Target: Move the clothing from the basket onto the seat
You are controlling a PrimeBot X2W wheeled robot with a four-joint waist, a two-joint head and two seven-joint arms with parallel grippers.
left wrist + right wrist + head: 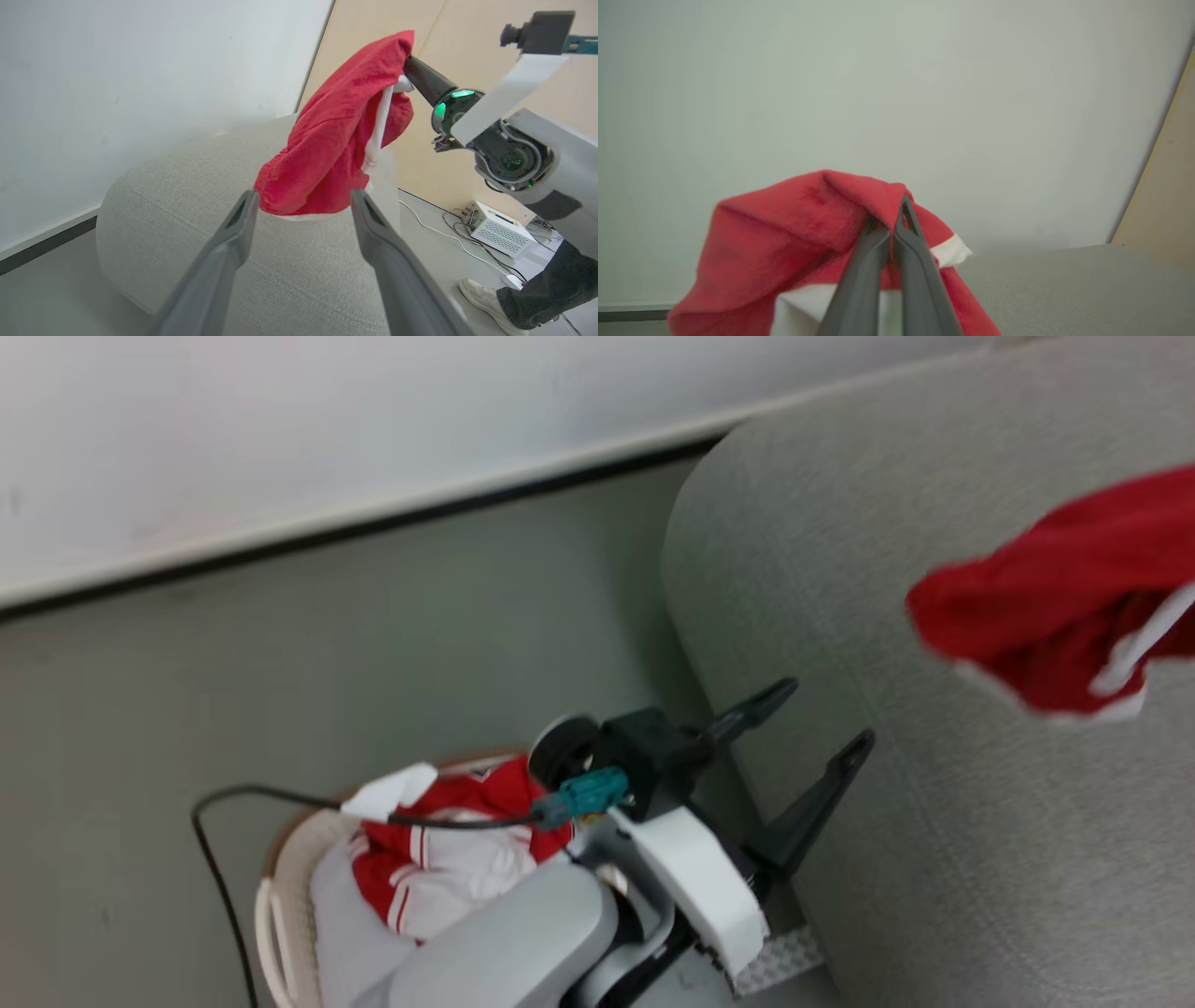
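A red piece of clothing [336, 135] with white trim hangs in the air above the light grey seat [289, 280], pinched at its top by my right gripper [411, 70]. In the right wrist view the right gripper [894, 224] is shut on a fold of this clothing [784, 233]. The head view has it [1055, 607] at the right edge, over the seat [980, 821]. My left gripper [831, 714] stands open and empty beside the seat's rounded end, near the basket [280, 887]. More red and white clothing [439, 868] lies in the basket. The left fingers [238, 228] point at the hanging clothing.
A white wall with a dark baseboard [373, 523] runs behind the seat. A black cable [224, 859] loops over the floor near the basket. In the left wrist view a person's shoe [486, 298], a white box [497, 228] and floor cables lie past the seat.
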